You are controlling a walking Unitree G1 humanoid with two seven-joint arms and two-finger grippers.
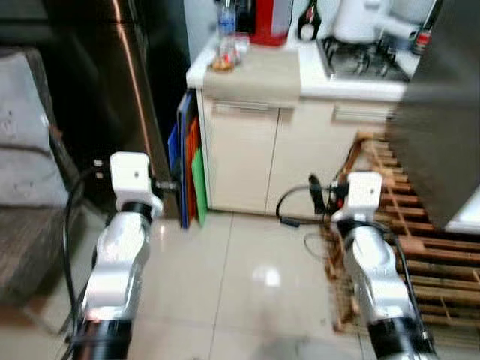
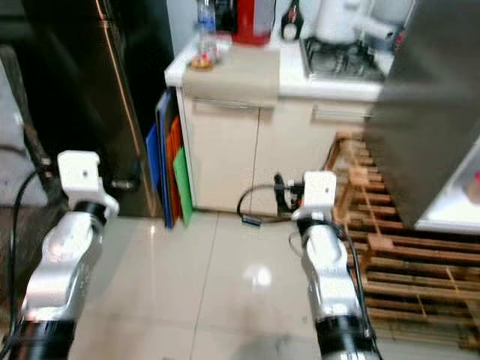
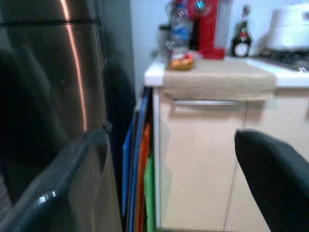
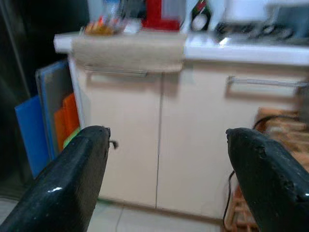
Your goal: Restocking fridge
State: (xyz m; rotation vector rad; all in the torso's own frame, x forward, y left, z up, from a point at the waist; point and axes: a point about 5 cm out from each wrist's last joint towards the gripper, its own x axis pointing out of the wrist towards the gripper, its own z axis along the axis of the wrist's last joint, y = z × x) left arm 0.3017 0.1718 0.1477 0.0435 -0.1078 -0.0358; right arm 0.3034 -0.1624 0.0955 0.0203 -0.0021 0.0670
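The dark, glossy fridge stands shut at the left, next to a cream kitchen cabinet. My left gripper is held low in front of the fridge's lower part, open and empty; the left wrist view has its fingers wide apart beside the fridge front. My right gripper is held out before the cabinet doors, open with nothing between its fingers. On the counter stand a plastic bottle and a small dish of food.
Blue, orange and green boards lean between fridge and cabinet. A beige cloth hangs over the counter by a red appliance, a stove and a white pot. A wooden pallet and a large grey panel are at the right.
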